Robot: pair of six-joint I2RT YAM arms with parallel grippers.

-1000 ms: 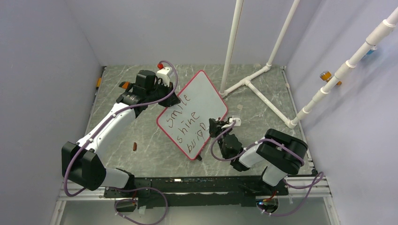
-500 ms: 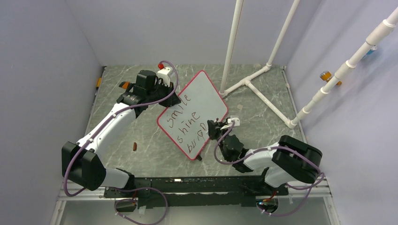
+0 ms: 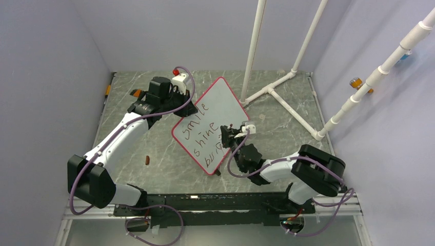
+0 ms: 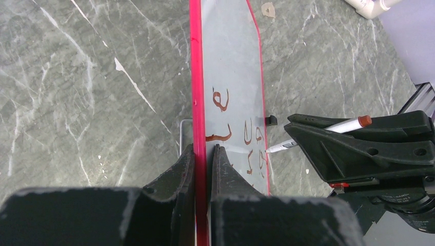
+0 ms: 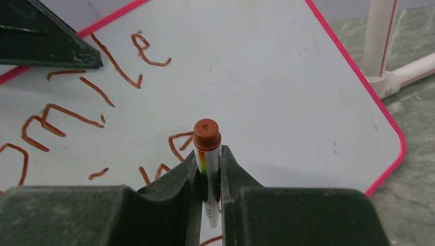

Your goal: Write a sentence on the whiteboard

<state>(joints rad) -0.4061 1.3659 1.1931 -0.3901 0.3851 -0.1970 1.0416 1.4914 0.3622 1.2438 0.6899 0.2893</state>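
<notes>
Mid-table, turned like a diamond: the whiteboard (image 3: 225, 102), red-rimmed, with the sentence (image 3: 202, 136) in reddish-brown stacked lines, "smile", "shine" and a scrawled third word. Clamped at its far-left rim by the left gripper (image 4: 205, 154), jaws narrow on the red edge. Met at the right end of the lower lines by the tip of a marker (image 5: 207, 148), white-barrelled and brown-ended, pinched tight in the right gripper (image 5: 209, 169). Beneath, a grey marbled table (image 3: 164, 154); far right, a white pipe frame (image 3: 270, 90); near left, a small brown bit (image 3: 147, 160)
</notes>
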